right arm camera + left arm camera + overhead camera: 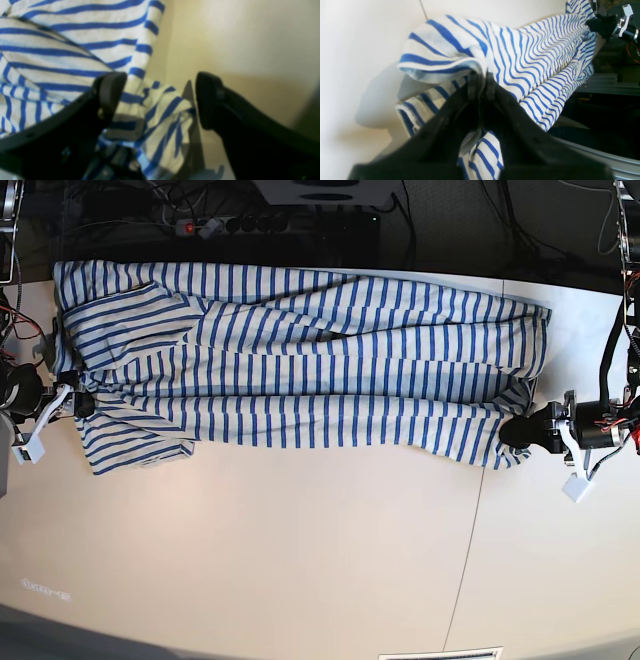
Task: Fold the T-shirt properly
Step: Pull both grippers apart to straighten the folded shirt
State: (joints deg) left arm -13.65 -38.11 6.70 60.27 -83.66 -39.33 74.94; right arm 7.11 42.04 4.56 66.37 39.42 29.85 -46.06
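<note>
In the left wrist view I see my left hand (480, 85) pressed together on a fold of the T-shirt (532, 57), lifted over the desk (357, 50). In the right wrist view my right hand (160, 100) is spread, with cloth between its fingers. The base view and the left wrist view show the T-shirt stretched along the desk's far edge between both hands.

I find no legible text, brand, number or sign in any of my three views. The table (300, 560) carries a faint pale mark (44, 587) near its lower left corner in the base view, but it is too small and blurred for me to read. The T-shirt (300, 370) bears only blue stripes, no print.
</note>
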